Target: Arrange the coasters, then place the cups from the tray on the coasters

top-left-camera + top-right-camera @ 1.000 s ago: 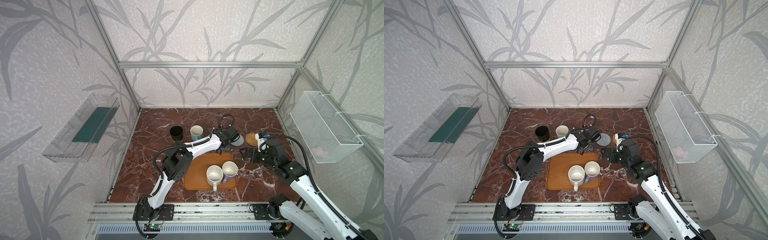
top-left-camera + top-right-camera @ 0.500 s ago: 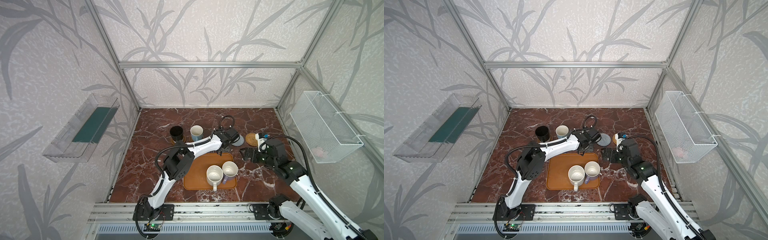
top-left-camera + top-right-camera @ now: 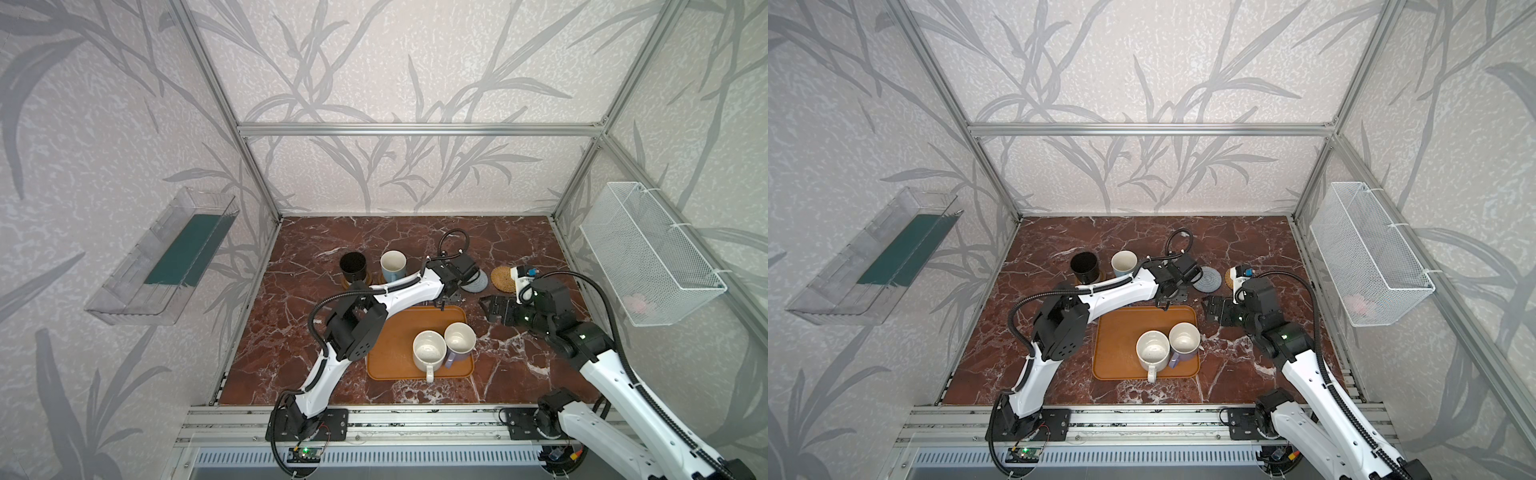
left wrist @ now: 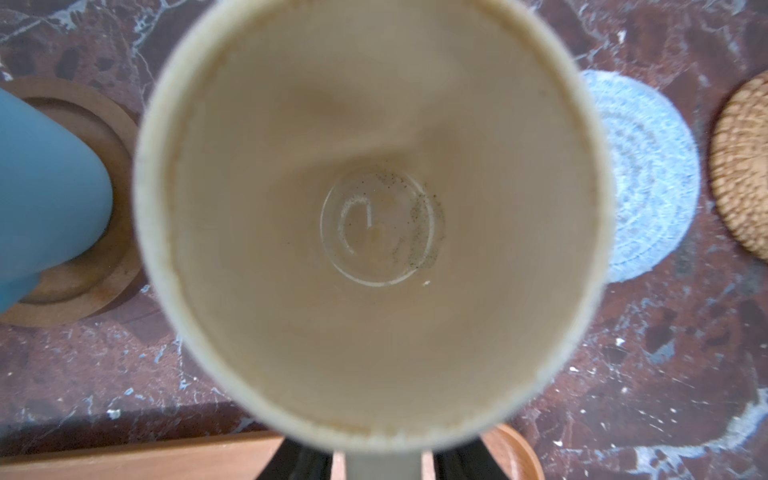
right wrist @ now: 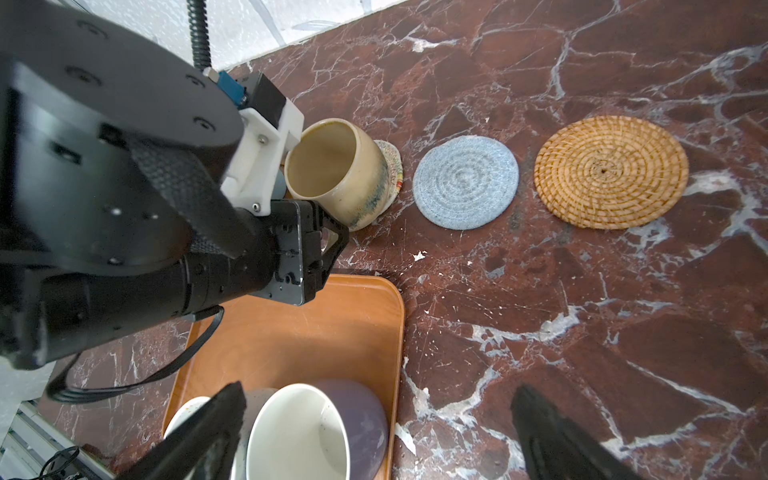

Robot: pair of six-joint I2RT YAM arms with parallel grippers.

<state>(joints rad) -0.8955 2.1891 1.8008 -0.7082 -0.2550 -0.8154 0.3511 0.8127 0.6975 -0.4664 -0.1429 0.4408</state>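
Observation:
The cream-yellow cup [image 5: 332, 166] stands upright on the cream woven coaster [image 5: 392, 166]. My left gripper [image 4: 382, 461] is open, with a finger on each side of the cup's handle and a thin gap on both sides. The grey coaster [image 5: 465, 183] and the rattan coaster [image 5: 611, 172] lie bare beside it. The black cup [image 3: 353, 266] and the blue cup [image 3: 392, 266] stand on wooden coasters [image 4: 95, 266]. On the tray [image 3: 395, 345] are the white cup [image 3: 429, 352] and the lavender cup [image 3: 459, 338]. My right gripper [image 5: 378, 390] hangs open over the tray's right edge.
A clear bin [image 3: 166, 262] hangs on the left wall and a white wire basket [image 3: 648, 253] on the right wall. My left arm [image 3: 399, 291] stretches across the tray's far edge. Bare marble floor [image 3: 519, 365] lies right of the tray.
My left gripper's jaws have parted from the cream-yellow cup's handle. Both arms stay about where they were.

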